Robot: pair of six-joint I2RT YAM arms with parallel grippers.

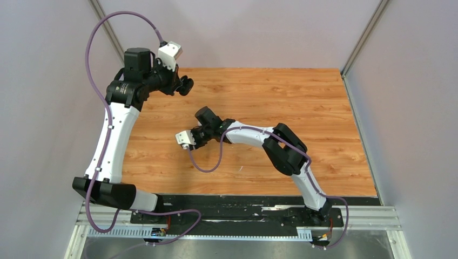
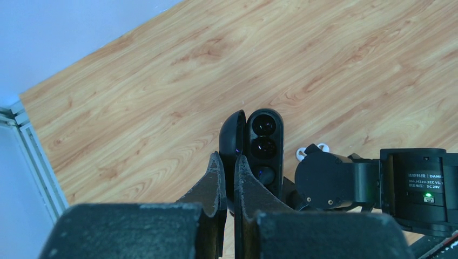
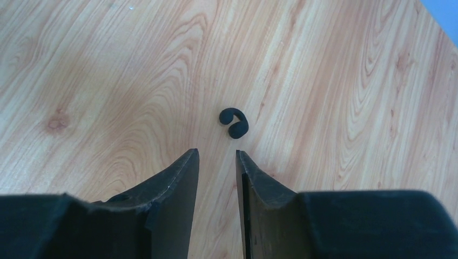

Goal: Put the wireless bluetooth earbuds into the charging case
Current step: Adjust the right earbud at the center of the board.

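Note:
In the left wrist view my left gripper (image 2: pixel 229 162) is shut on the lid (image 2: pixel 231 134) of an open black charging case (image 2: pixel 264 141) and holds it above the table. The case's dark wells face the camera. In the top view this gripper (image 1: pixel 184 85) is at the back left. A white earbud (image 2: pixel 312 151) lies on the wood beside my right arm's black wrist (image 2: pixel 330 179). In the right wrist view a black earbud (image 3: pixel 233 123) lies on the table just ahead of my right gripper (image 3: pixel 217 157), which is open and empty. The other earbuds are out of view.
The wooden tabletop (image 1: pixel 302 102) is walled by pale panels on the left, back and right. My right arm (image 1: pixel 286 148) stretches across the middle of the table towards the left. A metal rail (image 2: pixel 32 156) runs along the table's front edge.

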